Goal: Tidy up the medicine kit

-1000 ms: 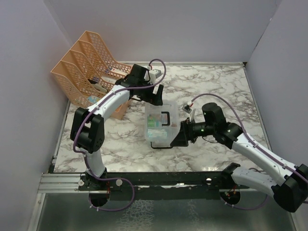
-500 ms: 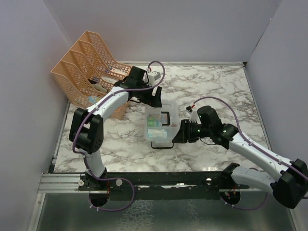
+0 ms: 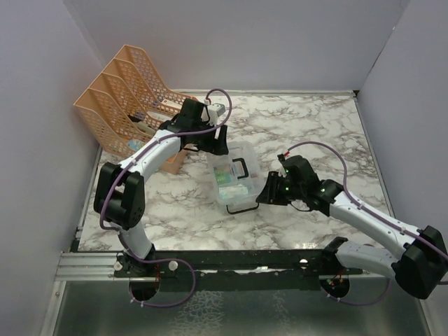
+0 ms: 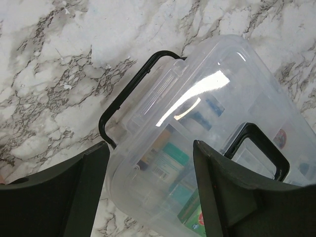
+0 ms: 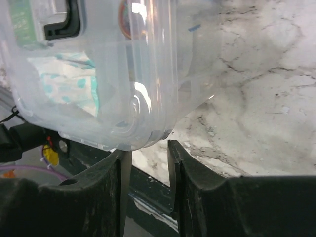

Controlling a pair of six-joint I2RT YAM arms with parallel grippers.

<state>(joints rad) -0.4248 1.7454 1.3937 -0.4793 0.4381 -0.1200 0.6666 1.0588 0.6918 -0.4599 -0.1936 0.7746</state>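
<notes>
The medicine kit [image 3: 234, 178] is a clear plastic box with a black top handle [image 3: 240, 169], shut, with green-and-white medicine packs showing through it. It lies skewed on the marble table. My left gripper [image 3: 215, 145] is open at the box's far left corner. In the left wrist view the gripper [image 4: 150, 148] straddles that corner of the kit [image 4: 197, 118] with a black side latch [image 4: 128, 94] beyond. My right gripper [image 3: 264, 196] sits at the kit's near right corner. In the right wrist view it [image 5: 145, 148] is narrowly open and empty, and the kit [image 5: 98, 74] touches its left fingertip [image 5: 121, 158].
An orange mesh file organizer [image 3: 129, 98] holding a few small items stands at the back left, close behind my left arm. The table's front edge and black rail [image 5: 148, 197] lie just under my right gripper. White walls enclose the table on three sides.
The kit has turned from square to skewed, its near end swung right. My left gripper has drawn back left to the far corner. My right gripper has shifted slightly along the near right corner.
</notes>
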